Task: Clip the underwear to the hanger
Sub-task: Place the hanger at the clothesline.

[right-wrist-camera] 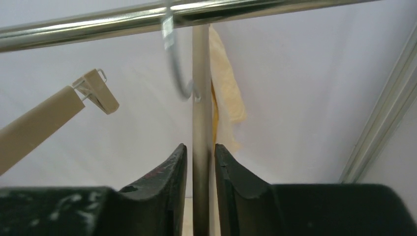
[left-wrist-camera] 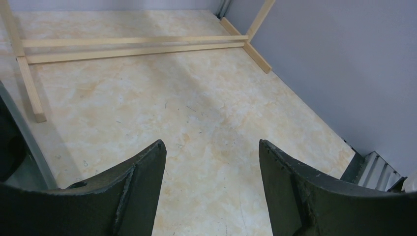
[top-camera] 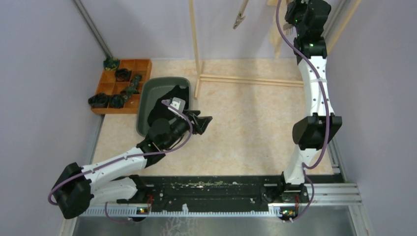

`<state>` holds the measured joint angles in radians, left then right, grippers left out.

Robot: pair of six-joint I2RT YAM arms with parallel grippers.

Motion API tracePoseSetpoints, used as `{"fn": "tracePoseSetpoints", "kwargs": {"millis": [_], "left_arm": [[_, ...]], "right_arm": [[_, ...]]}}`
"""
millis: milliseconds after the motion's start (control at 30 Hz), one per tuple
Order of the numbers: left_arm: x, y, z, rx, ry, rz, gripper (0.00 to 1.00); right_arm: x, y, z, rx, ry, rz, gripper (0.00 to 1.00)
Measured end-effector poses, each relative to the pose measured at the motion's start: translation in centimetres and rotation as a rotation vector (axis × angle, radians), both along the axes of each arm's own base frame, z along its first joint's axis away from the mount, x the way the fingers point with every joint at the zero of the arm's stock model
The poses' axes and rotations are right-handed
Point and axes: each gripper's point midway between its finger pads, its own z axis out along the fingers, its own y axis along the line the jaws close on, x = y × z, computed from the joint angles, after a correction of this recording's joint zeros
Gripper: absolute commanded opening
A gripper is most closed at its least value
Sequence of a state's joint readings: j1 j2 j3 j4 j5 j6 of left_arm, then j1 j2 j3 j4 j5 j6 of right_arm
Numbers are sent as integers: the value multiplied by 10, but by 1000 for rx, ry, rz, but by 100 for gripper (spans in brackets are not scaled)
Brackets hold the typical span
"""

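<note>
Where the right gripper (right-wrist-camera: 200, 150) straddles a wooden hanger (right-wrist-camera: 200, 73), cream underwear (right-wrist-camera: 224, 83) hangs behind.

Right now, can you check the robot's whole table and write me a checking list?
Surface: beige marbled table.
Job's things: cream underwear hangs at a wooden hanger; black cloth, maybe underwear, in the green bin; hanger clip holds nothing.
Clutter: orange tray with dark bits.
Claws: left claw open, empty; right claw straddles the hanger, grip unclear.
Cables: purple cable along each arm.
Surroundings: wooden rack, pale walls.
</note>
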<state>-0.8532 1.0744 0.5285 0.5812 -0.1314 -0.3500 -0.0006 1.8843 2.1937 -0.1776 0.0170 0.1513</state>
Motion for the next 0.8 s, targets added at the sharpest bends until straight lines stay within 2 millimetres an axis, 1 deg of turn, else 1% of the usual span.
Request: {"fn": "tracePoseSetpoints", "kwargs": {"millis": [100,200,267,300,367,400,467,500,533,567,600,700,733,800], "left_arm": [[1,0,2,3,-6,1,75],[2,0,5,1,-11,4,75],[2,-1,7,0,-14,4,75],[2,-1,7,-1,-15,4,75],[2,-1,7,-1,-14,4,75],[2,-1,7,0,-15,4,75],[2,-1,7,0,-15,4,75],[2,-1,7,0,-15,5,75],[2,-1,7,0,-15,5,76],[2,-1,7,-1,-15,5,76],[2,0,7,0,-14,7,77],[3,-1,9,3,-11,8,80],[4,-2,12,2,-11,8,80],[6,-4,17,-1,-12,8,82]], "right_arm": [[1,0,1,9,-11,0,42],[-1,-1,-2,10,-11,-2,46],[-4,-1,-6,10,-2,-2,53],[-6,-1,-8,11,4,-1,54],[-11,-1,-11,11,13,-1,60],[-15,-1,-10,13,7,-1,62],[-26,-1,-10,15,10,-1,67],[-32,-1,-9,17,10,0,72],[-39,0,-4,17,1,0,74],[-47,0,3,19,-13,0,75],[-56,0,10,19,-28,1,81],[-84,0,33,27,-84,1,84],[-97,-1,42,29,-105,-1,88],[-116,-1,52,38,-135,-3,90]]}}
